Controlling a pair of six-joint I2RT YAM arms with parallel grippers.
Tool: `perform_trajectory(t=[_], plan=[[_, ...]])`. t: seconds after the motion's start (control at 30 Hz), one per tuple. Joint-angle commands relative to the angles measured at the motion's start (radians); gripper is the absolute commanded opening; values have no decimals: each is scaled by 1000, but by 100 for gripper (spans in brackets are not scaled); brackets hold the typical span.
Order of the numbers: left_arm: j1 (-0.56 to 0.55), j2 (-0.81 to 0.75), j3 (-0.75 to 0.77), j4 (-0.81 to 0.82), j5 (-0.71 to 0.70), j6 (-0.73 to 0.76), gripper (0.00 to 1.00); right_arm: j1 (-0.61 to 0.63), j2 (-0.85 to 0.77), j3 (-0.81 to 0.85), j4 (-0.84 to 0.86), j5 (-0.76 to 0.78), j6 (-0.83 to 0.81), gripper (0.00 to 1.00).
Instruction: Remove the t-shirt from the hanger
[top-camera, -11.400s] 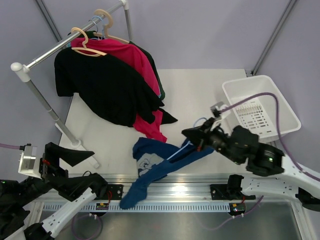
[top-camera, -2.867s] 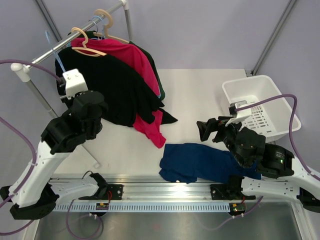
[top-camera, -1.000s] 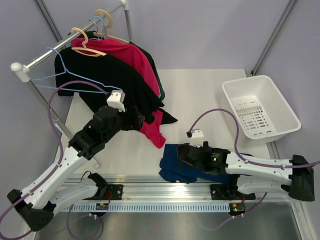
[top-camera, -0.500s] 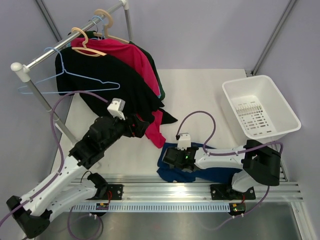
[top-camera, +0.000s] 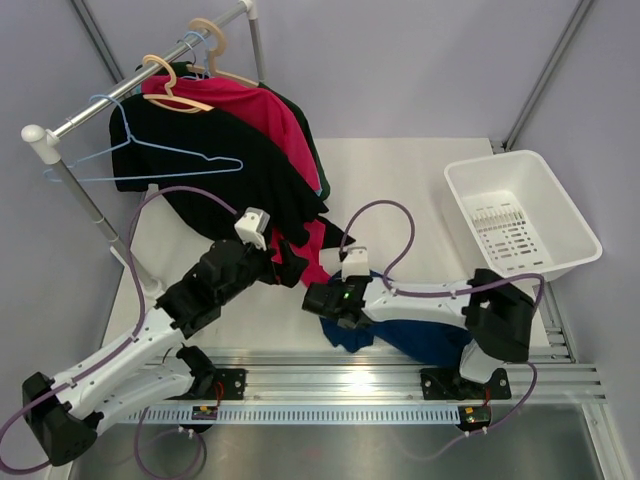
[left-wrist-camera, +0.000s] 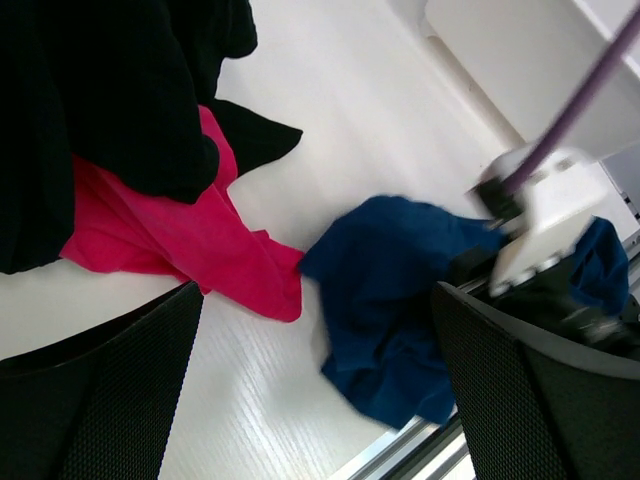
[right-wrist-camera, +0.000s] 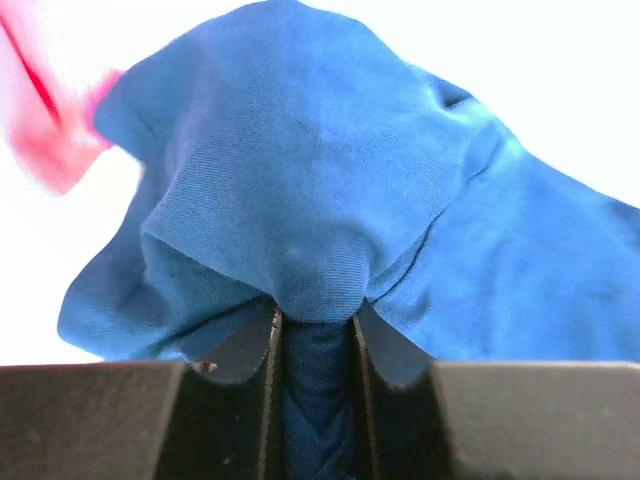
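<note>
The blue t-shirt (top-camera: 415, 340) lies crumpled on the table near the front edge, off the light blue wire hanger (top-camera: 200, 154), which hangs bare on the rack rail. My right gripper (top-camera: 318, 300) is at the shirt's left end, shut on a bunched fold of the blue t-shirt (right-wrist-camera: 300, 180) that fills the gap between its fingers (right-wrist-camera: 245, 340). My left gripper (top-camera: 293, 262) hovers open just left of it, over the pink hem. In the left wrist view, the left gripper (left-wrist-camera: 318, 300) holds nothing, with the blue t-shirt (left-wrist-camera: 390, 300) below.
A black shirt (top-camera: 220, 180) and a pink shirt (top-camera: 270, 110) hang on wooden hangers (top-camera: 175, 85) on the rack (top-camera: 90, 205), the pink hem (left-wrist-camera: 200, 250) trailing onto the table. A white basket (top-camera: 520, 215) stands at the right.
My right gripper came down to the blue t-shirt and shut on its left end. The left arm moved right and lower toward the pink hem. The bare hanger swung on the rail.
</note>
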Motion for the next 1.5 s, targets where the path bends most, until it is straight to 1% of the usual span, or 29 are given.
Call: perform_trajectory(t=[0.0,0.07,0.1,0.13,0.17,0.2,0.27,0.3,0.37,0.4,0.53,0.6,0.67,0.7,0.73,0.8,0.83,0.87,0.9,0.93,0.97,1.0,1.03,1.07,1.1,1.17,1.3,1.4,1.47], plan=[[-7,-15,-35,99,-15,21,99,-48,-156,101,-217,189,70,0],[-7,-18,-46,115,13,25,99,-102,-271,144,-222,201,29,0],[-7,-20,-49,122,17,29,99,-127,-343,159,-213,206,-28,0],[-7,-24,-52,127,22,30,99,-154,-377,192,-197,208,-51,0],[-7,-27,-56,132,37,30,99,-183,-412,209,-171,211,-86,0],[-8,-27,-65,148,52,30,99,-237,-473,228,-138,214,-164,0],[-11,-23,-73,168,111,29,99,-298,-518,252,-27,186,-239,0],[-11,-18,-67,170,128,29,99,-361,-535,293,0,170,-294,0],[-13,-17,-64,170,149,30,99,-415,-524,359,16,149,-321,0],[-14,-21,-66,169,154,29,99,-447,-500,433,13,157,-359,0],[-17,-50,-73,159,143,29,99,-499,-432,615,19,296,-487,0],[-17,-61,-76,159,139,24,99,-535,-402,699,34,318,-557,0],[-19,-63,-78,159,139,22,99,-610,-391,741,56,295,-628,0],[-20,-57,-78,158,137,24,99,-636,-374,791,60,284,-651,0],[-20,-52,-75,156,135,24,99,-680,-362,824,54,300,-668,0],[-22,-41,-70,146,135,25,99,-714,-331,897,59,349,-727,0],[-22,-41,-69,146,137,24,99,-731,-326,911,82,384,-766,0],[-23,-40,-69,146,137,24,99,-765,-323,922,117,398,-862,0],[-25,-40,-69,146,135,25,99,-783,-325,922,214,407,-923,0],[-25,-40,-69,144,132,25,99,-800,-328,917,272,427,-1045,0],[-25,-41,-69,144,131,27,99,-840,-331,914,330,442,-1095,0],[-25,-40,-67,143,129,26,99,-861,-330,916,429,462,-1157,0],[-25,-41,-66,139,132,25,99,-884,-326,922,465,464,-1239,0],[-26,-40,-66,141,132,25,99,-927,-314,948,519,462,-1275,0],[-25,-41,-66,142,131,25,99,-944,-299,969,530,464,-1331,0],[-28,-40,-66,141,129,25,99,-990,-251,1051,531,473,-1370,0],[-28,-35,-63,141,137,22,99,-1010,-190,1152,548,487,-1451,0],[-31,-32,-63,142,137,22,99,-1012,-158,1215,527,475,-1446,0],[-31,-33,-64,141,137,24,99,-1012,-150,1201,499,459,-1424,0]])
